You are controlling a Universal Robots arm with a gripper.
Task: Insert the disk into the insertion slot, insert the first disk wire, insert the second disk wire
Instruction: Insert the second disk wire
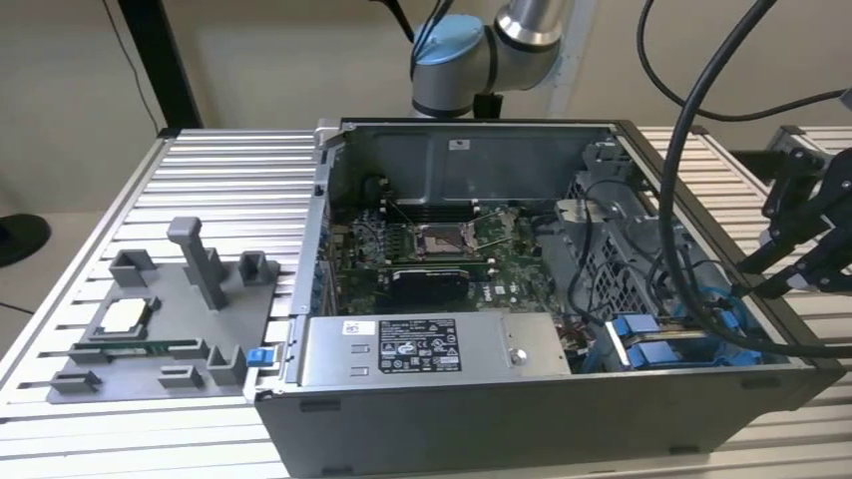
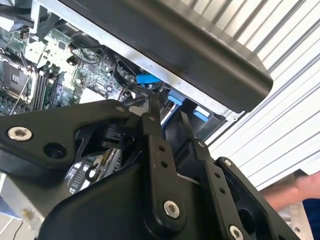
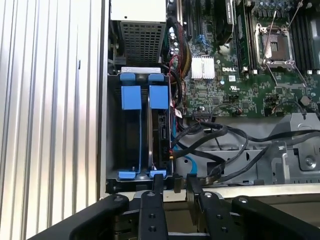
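1. Exterior view's left: grey fixture tray (image 1: pixel 80 384) sits right beside the open case (image 1: pixel 533 424).
2. Centre front: power-supply box (image 1: pixel 419 349) inside the case.
3. Exterior view's right: insertion slot (image 1: pixel 637 329). In the first wrist view the disk (image 3: pixel 162 132) stands on edge inside it, in its blue carrier. Looks seated.
4. Gripper (image 3: pixel 175 186) is at the case rim just beside the slot, fingers (image 3: pixel 157 187) parted, holding nothing, presumably since the disk is home. Black cables (image 3: pixel 230 132) lie near; plugged or not, can't tell.

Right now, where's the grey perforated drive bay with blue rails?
The perforated grey sheet-metal bay with bright blue plastic rails sits at the exterior view's right, in the near corner of the open computer case, beside the grey labelled power-supply box.
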